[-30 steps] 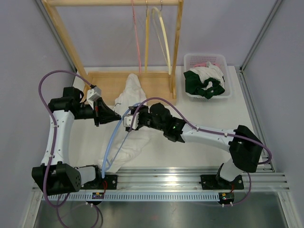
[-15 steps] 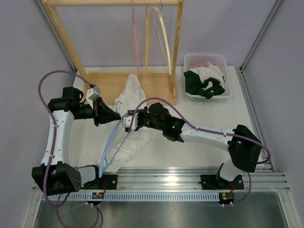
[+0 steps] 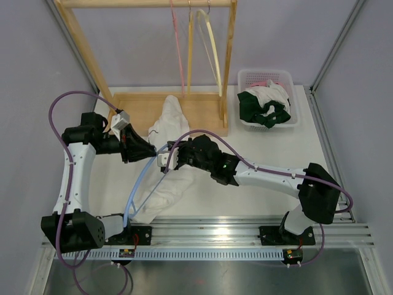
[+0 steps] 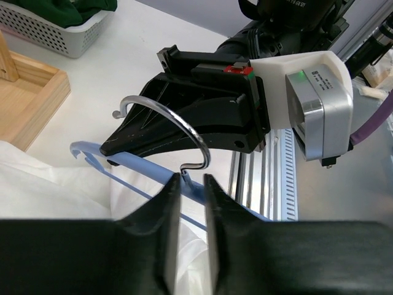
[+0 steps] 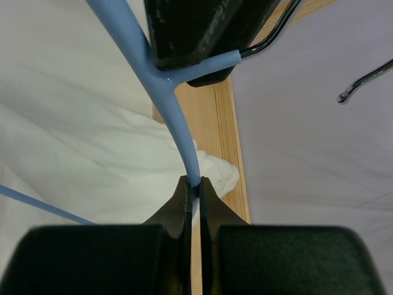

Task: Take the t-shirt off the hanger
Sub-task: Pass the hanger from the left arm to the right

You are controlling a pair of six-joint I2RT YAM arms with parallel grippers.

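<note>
A white t-shirt (image 3: 172, 120) lies crumpled on the table, from the wooden rack base toward the near edge. A blue hanger (image 3: 141, 182) with a metal hook (image 4: 167, 117) slants across it, held above the cloth. My left gripper (image 3: 151, 149) is opening around the hanger's neck just below the hook, as the left wrist view (image 4: 189, 182) shows. My right gripper (image 3: 164, 161) is shut on the hanger's upper arm right beside it, with the jaws (image 5: 194, 183) pinching the blue bar (image 5: 175, 117). The shirt shows under both wrists (image 4: 49, 184) (image 5: 73, 123).
A wooden clothes rack (image 3: 212, 117) stands at the back with a pink hanger (image 3: 178, 55) and a yellow hanger (image 3: 212, 43) on its rail. A white basket (image 3: 290, 120) of dark and white clothes sits back right. A metal rail (image 3: 245, 232) runs along the near edge.
The blue hanger's lower end has swung a little left and toward the near edge. Both grippers have hardly moved. The shirt has barely moved.
</note>
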